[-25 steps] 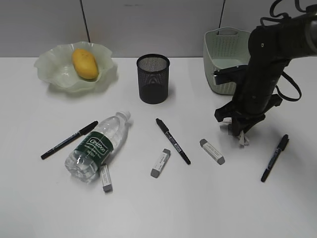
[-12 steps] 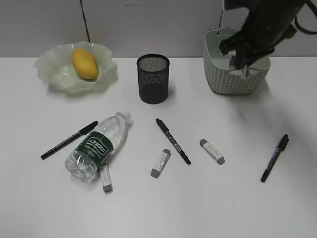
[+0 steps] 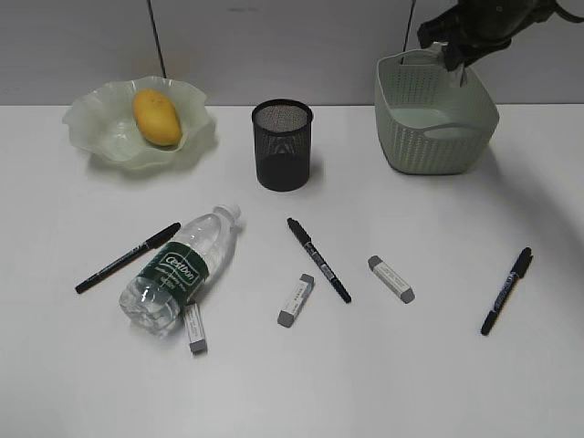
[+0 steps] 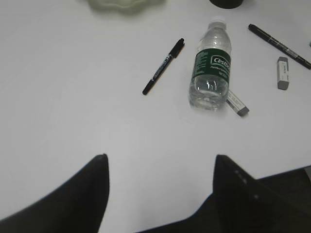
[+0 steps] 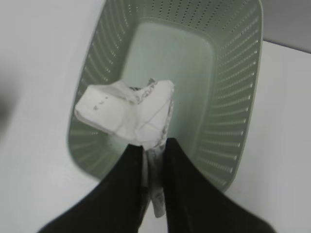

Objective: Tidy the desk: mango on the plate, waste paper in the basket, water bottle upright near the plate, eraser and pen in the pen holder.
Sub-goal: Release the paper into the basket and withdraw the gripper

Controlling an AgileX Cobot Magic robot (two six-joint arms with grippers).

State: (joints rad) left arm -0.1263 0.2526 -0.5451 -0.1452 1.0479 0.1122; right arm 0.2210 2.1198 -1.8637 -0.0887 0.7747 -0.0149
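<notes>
Overhead, the right claw [image 5: 148, 160] is pinched tight on the waste paper [image 5: 127, 112], its two dark fingers [image 5: 127, 174] pressed together with a strip of the crumpled white scrap caught between them and the bulk of it bunched just ahead of the tips. Directly below that claw sits the basket [image 5: 233, 87], its pale green floor bare under the hanging paper; from the exterior the same claw [image 3: 453, 57] shows above the basket's far rim [image 3: 436, 123]. The left claw [image 4: 160, 170] is spread wide with nothing in it, poised above bare worktop [image 4: 58, 97]. Ahead of it lies the water bottle [image 4: 210, 68] on its side, cap pointing away, with a black pen [image 4: 163, 67] to its left, an eraser [image 4: 237, 102] touching its base, and another eraser [image 4: 283, 73] and pen [image 4: 279, 39] further right. Far from either claw, the mango [image 3: 157, 117] rests in the plate [image 3: 96, 123], and the pen holder [image 3: 282, 144] stands upright between plate and basket.
</notes>
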